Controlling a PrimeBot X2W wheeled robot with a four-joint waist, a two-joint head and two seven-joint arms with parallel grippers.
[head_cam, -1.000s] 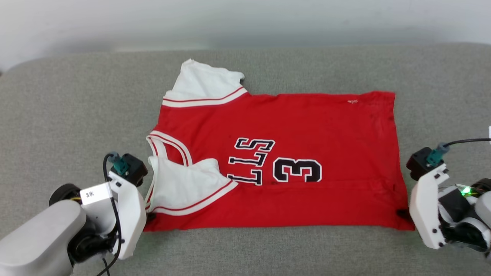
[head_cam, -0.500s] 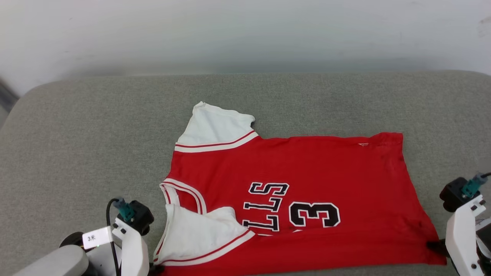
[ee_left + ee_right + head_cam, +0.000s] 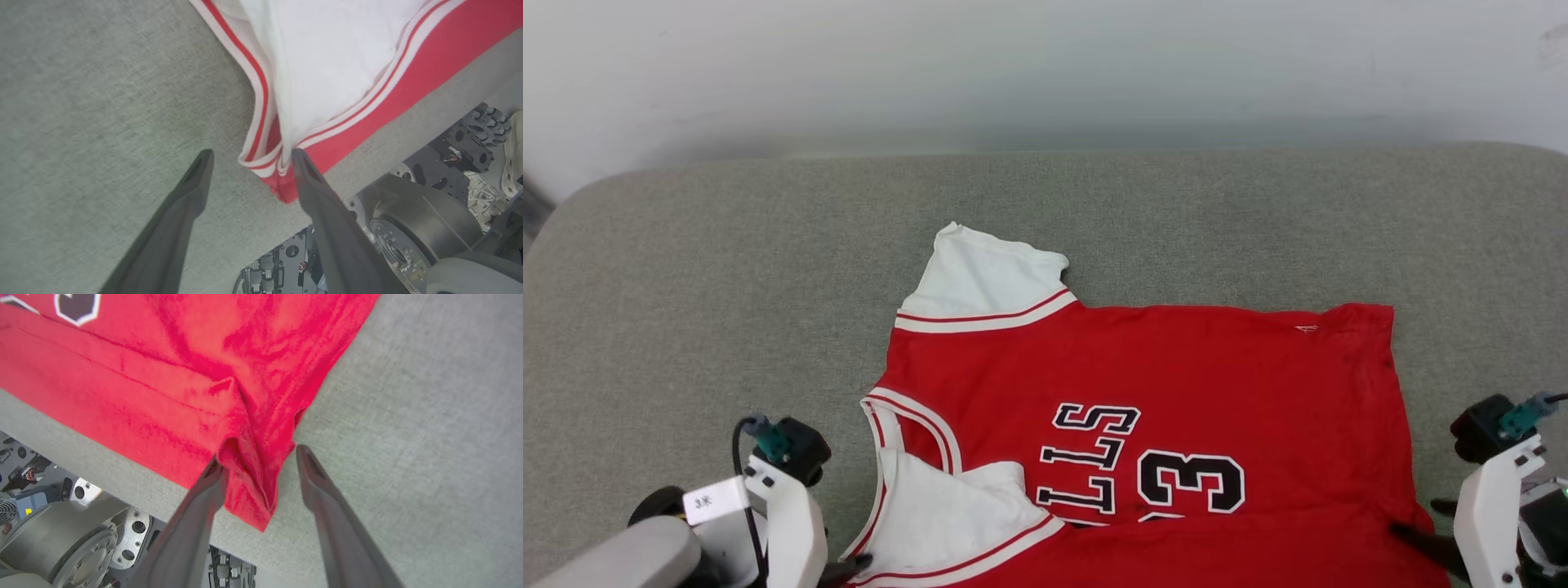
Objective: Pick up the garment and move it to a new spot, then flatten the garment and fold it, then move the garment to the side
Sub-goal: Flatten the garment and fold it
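Grey woven cloth covers the table (image 3: pixel 686 286), which spans our head view from side to side, with a pale wall (image 3: pixel 1013 65) behind it. On the near half of the table lies the garment (image 3: pixel 1176 367), a red jersey spread nearly flat, front up, neck toward our left and hem toward our right. Its near edge runs close along the table's front edge.

We see the far sleeve (image 3: pixel 984 282), white with red-and-white striped trim, lying out flat on the grey cloth. The near sleeve (image 3: pixel 939 514) is folded inward over the chest, and it covers the ends of the black, white-outlined letters (image 3: pixel 1086 457). Beside the letters sits the number (image 3: pixel 1192 482), a 3 in the same black with white outline.

Our left gripper (image 3: pixel 251 153) sits at the garment's near shoulder corner, fingers spread wide. The striped corner lies between them, touching one finger and apart from the other. Nothing is pinched.

Our right gripper (image 3: pixel 259 455) sits at the near hem corner, fingers likewise spread. A bunched fold of red cloth lies between them, against one finger and with a gap to the other.

Below the table's front edge, both wrist views show part of our wheeled base (image 3: pixel 425 220).
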